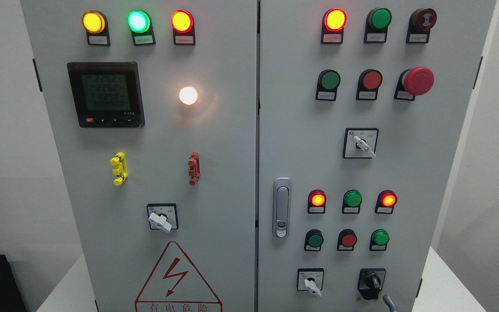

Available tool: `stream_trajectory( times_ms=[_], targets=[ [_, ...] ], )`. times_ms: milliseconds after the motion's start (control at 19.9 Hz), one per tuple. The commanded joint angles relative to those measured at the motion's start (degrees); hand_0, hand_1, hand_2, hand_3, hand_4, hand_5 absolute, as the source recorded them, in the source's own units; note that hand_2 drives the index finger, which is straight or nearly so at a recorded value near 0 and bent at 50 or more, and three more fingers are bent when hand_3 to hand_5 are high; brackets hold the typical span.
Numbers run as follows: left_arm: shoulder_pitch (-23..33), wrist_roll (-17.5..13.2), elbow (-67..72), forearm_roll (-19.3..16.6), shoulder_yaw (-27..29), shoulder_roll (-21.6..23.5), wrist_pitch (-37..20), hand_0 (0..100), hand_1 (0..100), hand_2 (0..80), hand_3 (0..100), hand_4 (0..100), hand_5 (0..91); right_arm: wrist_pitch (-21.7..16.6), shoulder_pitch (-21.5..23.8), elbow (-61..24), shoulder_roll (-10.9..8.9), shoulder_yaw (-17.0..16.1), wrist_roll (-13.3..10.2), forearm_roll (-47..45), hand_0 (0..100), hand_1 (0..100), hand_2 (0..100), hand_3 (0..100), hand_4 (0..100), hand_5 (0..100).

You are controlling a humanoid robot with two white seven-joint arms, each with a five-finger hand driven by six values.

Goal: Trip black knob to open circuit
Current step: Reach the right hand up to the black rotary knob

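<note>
Black knob [373, 282]: rotary switch on a black square plate, lower right corner of the right cabinet door [444, 173], its grip bar standing close to upright, long axis vertical with a slight lean. White knob [311, 284] beside it to the left, handle pointing down-right. A grey curved piece [389, 302] shows at the bottom edge just right of and below the black knob; whether it is part of a robot hand cannot be told, and no fingers or their state are visible. Door latch [281, 208]: grey, upright, at that door's left edge. Above the knobs, two rows of round lamps and buttons [352, 199].
</note>
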Motion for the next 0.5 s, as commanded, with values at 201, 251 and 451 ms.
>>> stream_trajectory(
  times_ms=[201, 251, 451],
  targets=[
    [-0.14, 0.01, -0.01, 0.14, 0.07, 0.00, -0.12, 12, 39, 0.0, 0, 0, 0.0, -0.26, -0.52, -1.97, 0.19, 1.41, 0.35, -0.04, 0, 4, 4, 100, 100, 100],
    [-0.14, 0.01, -0.01, 0.14, 0.07, 0.00, -0.12, 12, 39, 0.0, 0, 0, 0.0, -0.26, -0.43, -2.06, 0.19, 1.50, 0.35, -0.12, 0, 4, 4, 100, 100, 100],
    [-0.14, 0.01, -0.01, 0.14, 0.07, 0.00, -0.12, 12, 39, 0.0, 0, 0, 0.0, -0.26, -0.34, -1.97, 0.19, 1.76, 0.35, -0.04, 0, 4, 4, 100, 100, 100]
  ],
)
